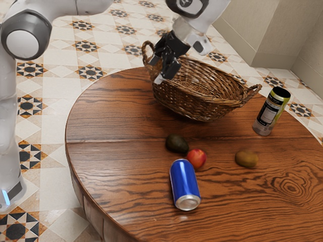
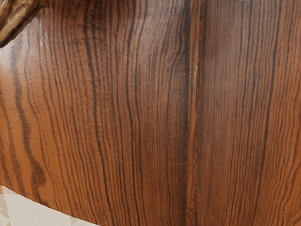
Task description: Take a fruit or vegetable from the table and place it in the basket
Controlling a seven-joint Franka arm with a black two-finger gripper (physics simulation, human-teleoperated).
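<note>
My gripper (image 1: 157, 70) is above the table beside the left end of the wicker basket (image 1: 194, 105), partly in front of its handle in the exterior view. Its two fingertips stand apart, and I see nothing between them. A dark green avocado (image 1: 176, 143) lies on the wood, with a red fruit (image 1: 197, 158) close beside it. Farther toward the exterior view's right rests a brown kiwi-like fruit (image 1: 247, 159). In the wrist view, part of the basket (image 2: 18, 15) appears at a corner, over bare wood.
A blue can (image 1: 184, 185) lies on its side close to the red fruit. Near the basket's right handle in the exterior view stands a dark and yellow-green can (image 1: 271, 111). The round wooden table (image 1: 116, 151) has a curved edge, with tiled floor beyond.
</note>
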